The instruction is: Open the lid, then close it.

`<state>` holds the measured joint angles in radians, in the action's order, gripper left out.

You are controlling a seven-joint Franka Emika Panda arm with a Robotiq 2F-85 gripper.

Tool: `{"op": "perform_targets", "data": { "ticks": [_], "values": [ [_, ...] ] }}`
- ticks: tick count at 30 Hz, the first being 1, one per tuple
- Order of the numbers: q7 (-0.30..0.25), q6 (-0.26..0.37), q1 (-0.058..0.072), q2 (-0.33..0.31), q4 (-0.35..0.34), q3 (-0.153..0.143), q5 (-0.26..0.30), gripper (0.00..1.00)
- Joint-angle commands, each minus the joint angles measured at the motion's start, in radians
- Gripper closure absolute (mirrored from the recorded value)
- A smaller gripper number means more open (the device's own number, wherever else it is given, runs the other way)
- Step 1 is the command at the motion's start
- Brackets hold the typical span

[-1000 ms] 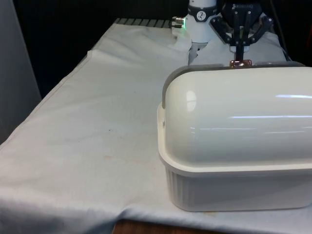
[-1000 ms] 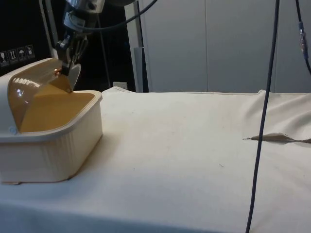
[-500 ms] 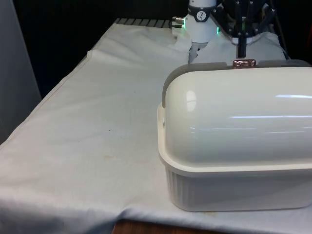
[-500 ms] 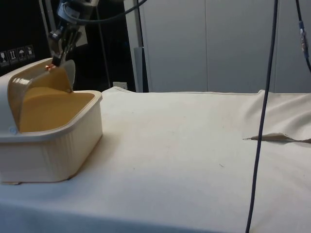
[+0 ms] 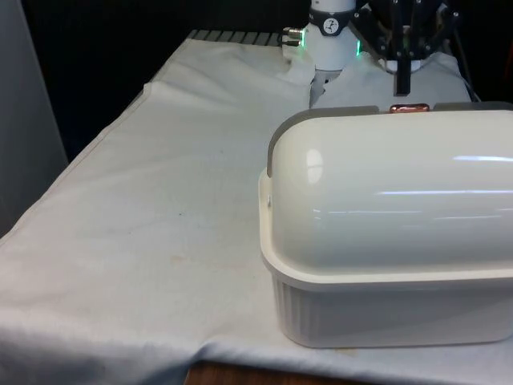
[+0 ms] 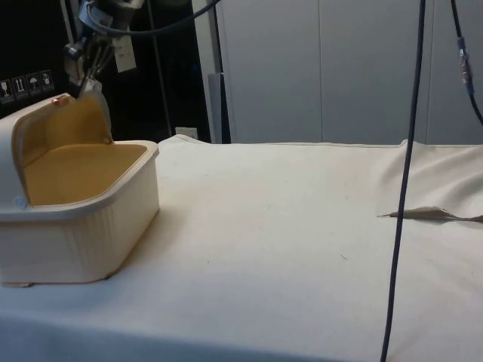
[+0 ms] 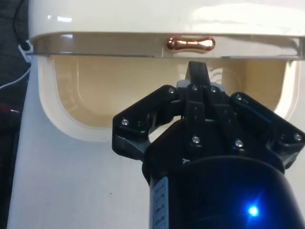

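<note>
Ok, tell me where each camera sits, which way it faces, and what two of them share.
Front view: looks across the table at the bread box's closed back; the hand hangs beyond it.
Side view: from the table's side, looks into the open bread box; the hand is by the raised lid.
Wrist view: rides on the hand, facing the box opening.
Shared: the lid's copper knob, also in the front view.

- the desk (image 5: 160,200) is covered by a white cloth (image 6: 302,226), faintly stained.
- a cream bread box (image 5: 385,265) stands on the cloth at the front view's right.
</note>
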<state>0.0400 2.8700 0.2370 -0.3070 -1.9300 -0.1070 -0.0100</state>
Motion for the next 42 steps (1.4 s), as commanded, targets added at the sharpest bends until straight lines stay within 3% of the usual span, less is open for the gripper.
{"op": "perform_targets", "data": {
  "ticks": [1, 23, 39, 40, 42],
  "values": [
    [0.008, -0.003, 0.003, 0.0, 0.01, -0.007, -0.007, 1.0],
    [0.005, -0.103, -0.001, 0.049, 0.097, -0.009, 0.0, 1.0],
    [0.003, -0.261, -0.004, 0.084, 0.179, -0.012, 0.003, 1.0],
    [0.004, -0.245, -0.003, 0.083, 0.175, -0.013, 0.0, 1.0],
    [0.002, -0.292, -0.004, 0.083, 0.192, -0.011, 0.005, 1.0]
  ]
}}
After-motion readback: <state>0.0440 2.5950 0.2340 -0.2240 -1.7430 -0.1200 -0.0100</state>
